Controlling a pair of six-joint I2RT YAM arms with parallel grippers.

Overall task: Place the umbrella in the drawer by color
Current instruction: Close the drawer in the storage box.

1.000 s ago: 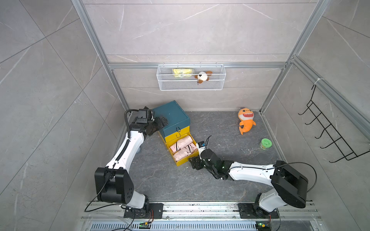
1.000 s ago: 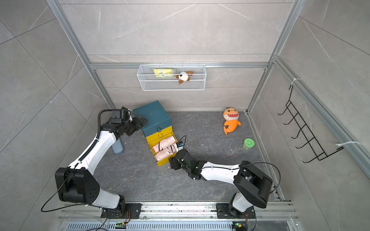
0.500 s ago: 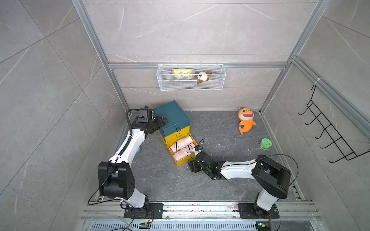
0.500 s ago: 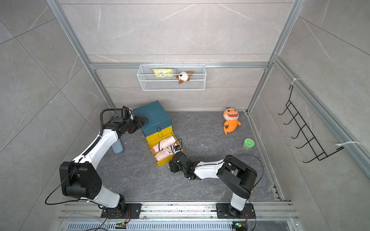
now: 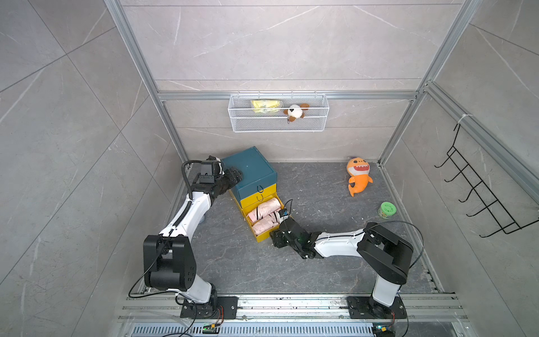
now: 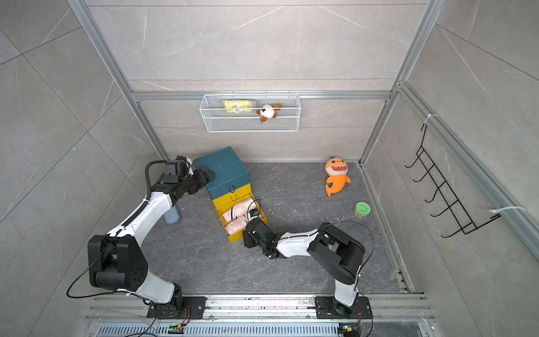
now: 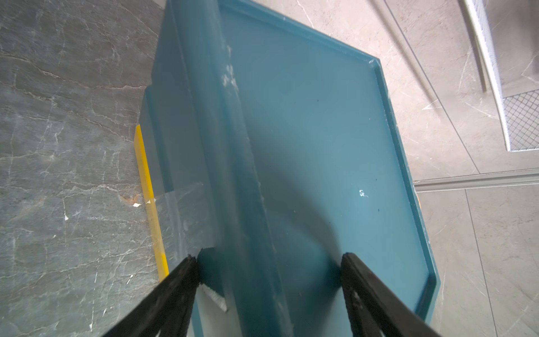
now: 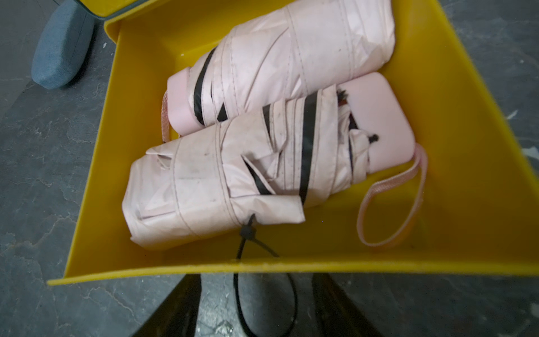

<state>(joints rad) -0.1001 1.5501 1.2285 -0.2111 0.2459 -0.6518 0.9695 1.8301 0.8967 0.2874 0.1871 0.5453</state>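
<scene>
**Sorting cell, read from your left to your right.** Low beside the left forearm stands a blue-grey hard case (image 6: 171,216), probably a glasses case. You cannot confirm that from here.

The left gripper (image 7: 271,258) sits astride the near top edge of the teal cabinet (image 7: 320,131). One finger lies against the side wall and the other over the lid, and the jaws stand wide apart. You cannot tell whether they are already pressing. The likely purpose of this placement is to brace the light cabinet so that it does not slide when a drawer is worked.

Beyond that hand, at the cabinet's foot, the lowest yellow drawer (image 8: 466,131) is pulled out. It holds the task's things, two folded pink umbrellas lying side by side and touching. The nearer umbrella (image 8: 221,186) is just behind the front wall, and the farther umbrella (image 8: 291,58) is towards the back.

The right gripper (image 8: 256,281) waits low on the floor side of that front wall, fingers parted and holding nothing. The drawer's black pull loop (image 8: 237,291) hangs between the fingers, so you are placed either to take the loop or to push the drawer front home.

Well off to that hand's outer side lie a shark plush (image 5: 358,178) and a green jar (image 5: 387,210). Neither belongs to the task.
</scene>
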